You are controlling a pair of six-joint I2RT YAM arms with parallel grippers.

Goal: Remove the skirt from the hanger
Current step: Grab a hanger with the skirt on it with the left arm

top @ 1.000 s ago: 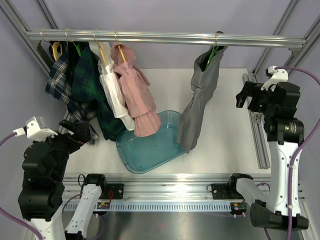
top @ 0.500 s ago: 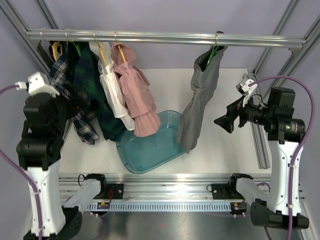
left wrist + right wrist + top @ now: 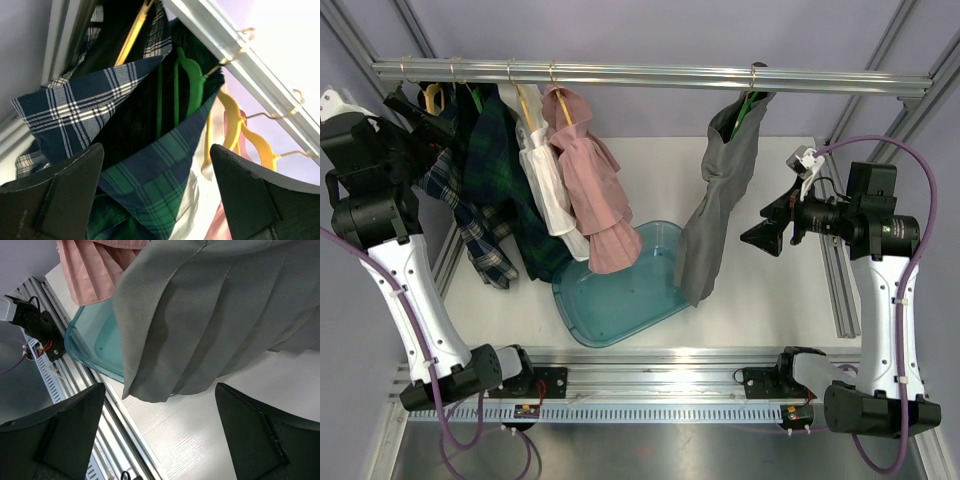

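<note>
Since the earlier frame the left gripper has risen to the left end of the rail. Its jaws are wide apart and hold nothing, and it faces the green plaid skirt on its green hanger. Pinch the waistband beside the hanger, then draw it down off the hanger arm. The right gripper, fully spread and empty, faces the grey skirt. Count: apparently five garments on the rail, though they overlap; one blue tub.

Top external: high behind the arm bases, looking down over the counter to the rail. Left wrist: close up, tilted upward at the plaid skirt and green hanger under that rail. Right wrist: close, facing the grey skirt and teal tub, both shared with the overhead view.
</note>
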